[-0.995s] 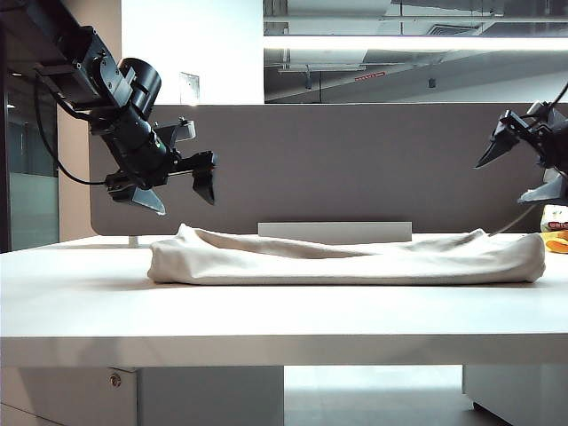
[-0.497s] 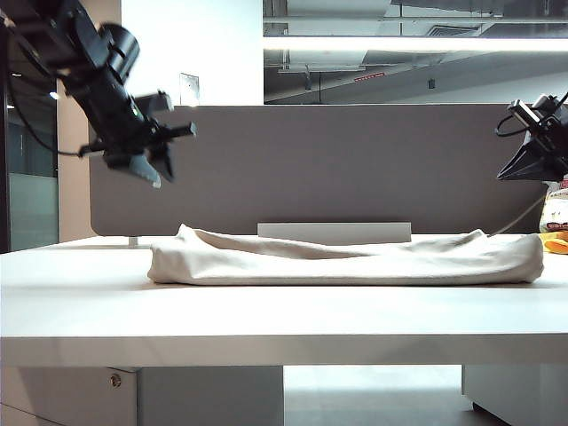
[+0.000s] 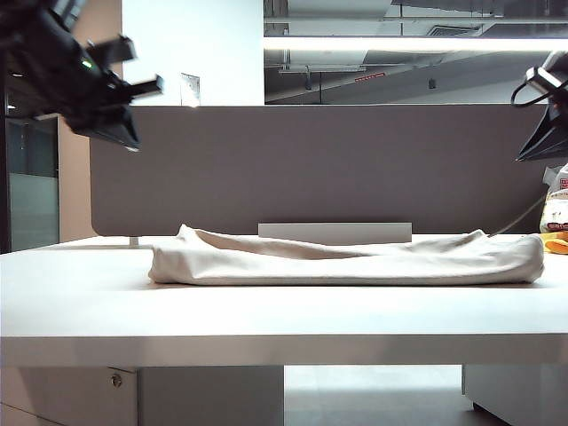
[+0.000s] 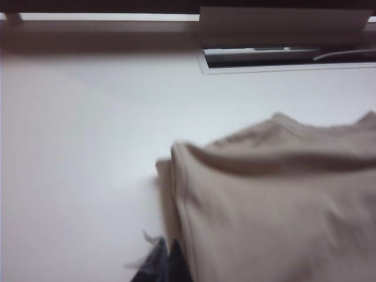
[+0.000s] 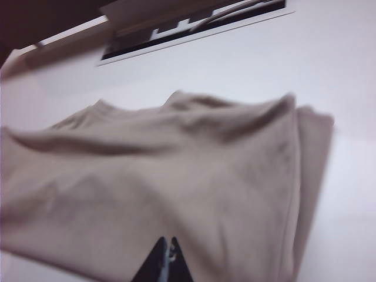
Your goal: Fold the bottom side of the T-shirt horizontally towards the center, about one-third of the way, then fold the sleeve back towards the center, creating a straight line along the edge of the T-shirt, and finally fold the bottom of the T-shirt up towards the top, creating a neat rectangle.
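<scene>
You are looking at a white counter (image 3: 284, 306) that is carrying the beige T-shirt (image 3: 346, 259), which is lying across its middle as a long, low, layered bundle in front of the grey partition (image 3: 337, 169). In both wrist views the cloth is showing doubled layers with a rounded fold along each end, so the folds are, as far as I can judge, already made: the shirt is sitting as a compact rectangle with nothing trailing off to the sides. Whether the edges are lining up neatly you cannot tell, because the exterior view is taking it side-on and the wrist views are blurred. The stitched hem band is not visible to you in any view.

Nothing is touching the shirt. The left gripper (image 3: 124, 111) is hanging high at the upper left of the exterior view, well above the counter, with its jaws pressed together and empty; the left wrist view is showing their dark tips (image 4: 161, 267) meeting over the shirt's end. The right gripper (image 3: 543, 142) is hanging high at the far right edge, also well clear of the cloth, jaws together and holding nothing, tips (image 5: 164, 261) meeting in its own wrist view.

A yellow-and-white item (image 3: 556, 229) is sitting at the counter's right edge, just beyond the shirt.

I judge the task is essentially finished; little appears left beyond parking the arms.
</scene>
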You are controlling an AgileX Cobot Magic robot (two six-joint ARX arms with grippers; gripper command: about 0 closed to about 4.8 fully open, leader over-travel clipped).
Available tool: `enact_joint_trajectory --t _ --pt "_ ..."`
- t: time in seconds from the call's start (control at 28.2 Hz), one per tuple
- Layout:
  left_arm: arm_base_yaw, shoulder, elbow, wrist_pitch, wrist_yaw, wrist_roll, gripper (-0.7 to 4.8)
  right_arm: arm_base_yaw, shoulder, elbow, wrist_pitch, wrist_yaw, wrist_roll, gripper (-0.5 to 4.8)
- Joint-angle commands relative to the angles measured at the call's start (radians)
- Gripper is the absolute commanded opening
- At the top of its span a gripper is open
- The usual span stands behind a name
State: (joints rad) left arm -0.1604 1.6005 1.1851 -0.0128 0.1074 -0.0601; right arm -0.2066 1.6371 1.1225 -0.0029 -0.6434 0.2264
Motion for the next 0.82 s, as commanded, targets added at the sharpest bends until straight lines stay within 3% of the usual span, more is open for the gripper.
enact_joint_trajectory --t 0.04,0.28,0.46,0.53,0.64,0.82 --pt "-0.020 -0.126 -0.134 0.056 -0.034 0.000 -0.06 0.018 -0.107 -0.140 0.091 0.036 -0.002 -0.05" --pt "-0.114 -0.440 -0.454 0.082 -0.136 0.007 -0.05 0.110 -0.344 -0.460 0.203 0.136 0.012 -0.06" --pt "-0.128 -0.623 -0.652 0.123 -0.125 -0.013 -0.06 0.177 -0.474 -0.621 0.273 0.197 0.016 -0.06" --pt "-0.128 -0.715 -0.740 0.127 -0.123 -0.031 -0.06 0.189 -0.539 -0.697 0.295 0.217 0.017 -0.05" --pt "-0.128 -0.910 -0.886 0.126 -0.130 -0.135 -0.05 0.192 -0.671 -0.859 0.323 0.231 0.017 -0.06" --pt "-0.128 -1.053 -0.975 0.091 -0.153 -0.183 -0.06 0.192 -0.783 -0.988 0.348 0.270 0.042 -0.05"
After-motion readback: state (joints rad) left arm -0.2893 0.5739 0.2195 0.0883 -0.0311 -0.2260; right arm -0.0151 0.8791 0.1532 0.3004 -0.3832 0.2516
